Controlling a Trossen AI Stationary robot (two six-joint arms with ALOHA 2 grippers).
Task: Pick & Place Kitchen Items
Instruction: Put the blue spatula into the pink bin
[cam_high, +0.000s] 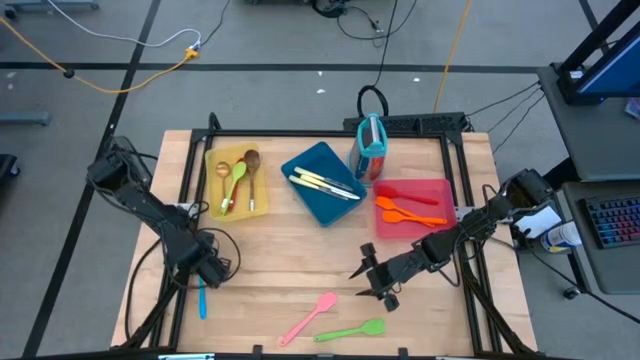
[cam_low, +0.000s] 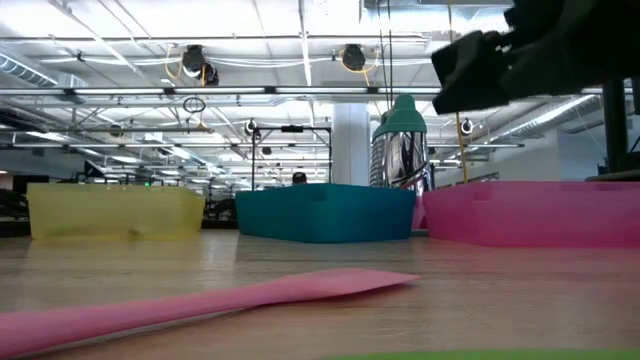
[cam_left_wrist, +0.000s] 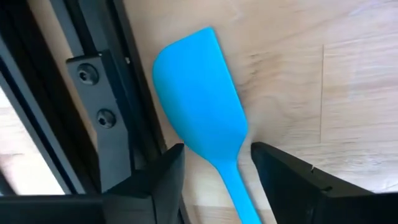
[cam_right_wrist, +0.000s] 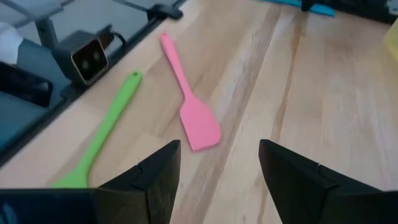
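Utensils loose on the wooden counter (cam_high: 300, 270) number three: one blue spatula (cam_left_wrist: 202, 102) between the left end effector's (cam_left_wrist: 214, 168) wide-spread fingers, one pink spatula (cam_right_wrist: 189, 93) and one green spoon (cam_right_wrist: 102, 134) near the right end effector (cam_right_wrist: 214, 165), also wide and empty. Three trays hold the others: yellow (cam_high: 212, 165), blue (cam_high: 330, 212), red (cam_high: 440, 187). Ceiling lights and cables fill the room beyond.

The wooden table (cam_high: 300, 270) carries three trays, a teal holder (cam_high: 371, 146), and loose spatulas.
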